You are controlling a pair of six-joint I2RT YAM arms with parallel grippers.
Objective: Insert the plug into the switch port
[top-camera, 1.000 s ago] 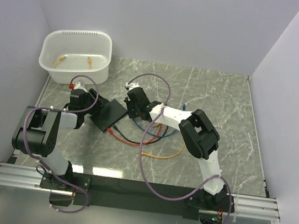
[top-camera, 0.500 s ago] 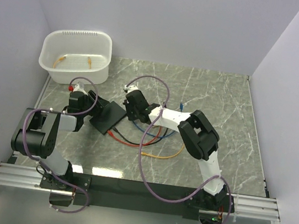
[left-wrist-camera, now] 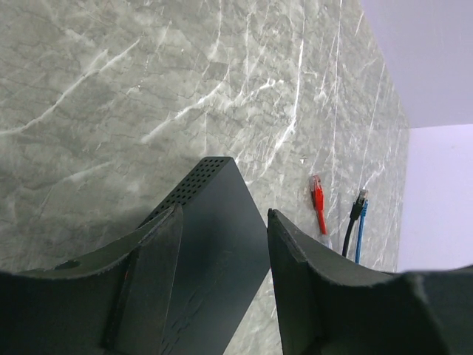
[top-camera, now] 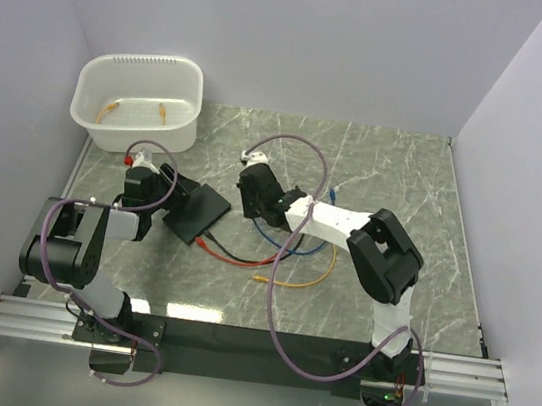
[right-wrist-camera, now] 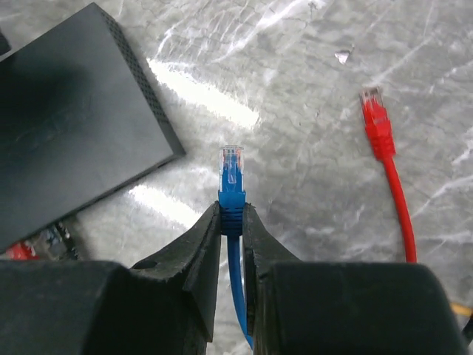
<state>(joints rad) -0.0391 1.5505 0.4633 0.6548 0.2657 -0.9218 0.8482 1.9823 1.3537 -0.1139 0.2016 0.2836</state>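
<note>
- Grey marble tabletop (top-camera: 405, 182), with the switch (top-camera: 199, 213) over near its left edge
- left end effector (left-wrist-camera: 224, 216) clamped on the switch's sides
- right end effector (right-wrist-camera: 231, 213) pinching the blue plug (right-wrist-camera: 231, 168), close to the switch's corner

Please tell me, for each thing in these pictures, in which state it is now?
Switch: gripped on both sides by the left gripper.
Blue plug: pinched in the right gripper, not yet inserted.
Red plug: lying loose on the table.
Tub: upright, orange cables inside.
</note>
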